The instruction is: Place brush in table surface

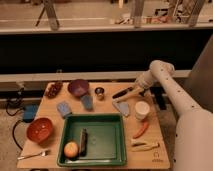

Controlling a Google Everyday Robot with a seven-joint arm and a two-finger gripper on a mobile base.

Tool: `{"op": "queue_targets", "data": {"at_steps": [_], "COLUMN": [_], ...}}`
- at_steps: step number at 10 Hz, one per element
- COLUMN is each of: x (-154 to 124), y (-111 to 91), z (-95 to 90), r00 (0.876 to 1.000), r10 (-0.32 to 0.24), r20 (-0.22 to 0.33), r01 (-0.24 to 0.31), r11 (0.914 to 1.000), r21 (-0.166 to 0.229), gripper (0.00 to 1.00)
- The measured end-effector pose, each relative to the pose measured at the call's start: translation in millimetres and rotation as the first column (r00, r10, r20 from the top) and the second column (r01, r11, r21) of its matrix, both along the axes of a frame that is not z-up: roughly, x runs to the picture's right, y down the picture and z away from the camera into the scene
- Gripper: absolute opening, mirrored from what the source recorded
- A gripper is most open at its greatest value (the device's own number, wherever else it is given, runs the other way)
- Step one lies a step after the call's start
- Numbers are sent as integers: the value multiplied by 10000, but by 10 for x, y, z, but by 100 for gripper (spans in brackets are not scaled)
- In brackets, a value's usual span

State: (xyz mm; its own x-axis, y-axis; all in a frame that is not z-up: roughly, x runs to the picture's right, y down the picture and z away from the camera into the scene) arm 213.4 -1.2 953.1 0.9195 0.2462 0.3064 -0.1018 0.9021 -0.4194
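The brush [123, 92], black at its left end and pale tan at its right, is at the back right of the light wooden table surface [50, 112], just over the tabletop; I cannot tell if it touches. My gripper [136, 89] is at the brush's tan end, at the tip of the white arm [167, 85] that comes in from the right.
A green tray [92, 141] at the front centre holds an apple [71, 149] and a dark brown oblong [83, 141]. Around it are a red bowl [39, 129], purple bowl [78, 87], small metal cup [100, 92], white cup [142, 110], carrot [141, 129], tongs [145, 145], fork [33, 156].
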Motion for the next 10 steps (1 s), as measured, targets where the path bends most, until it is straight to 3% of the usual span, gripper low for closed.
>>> {"op": "queue_targets", "data": {"at_steps": [2, 4, 10], "x": [15, 27, 74], "y": [33, 61, 134], "z": [63, 105, 227], "r00": [9999, 9998, 9985], "r10": [18, -37, -58], "r20": [-110, -205, -541], "r01": [-19, 34, 42], "r11": [10000, 9999, 9995], "r21": [-94, -148, -309], "gripper": [2, 10, 72]}}
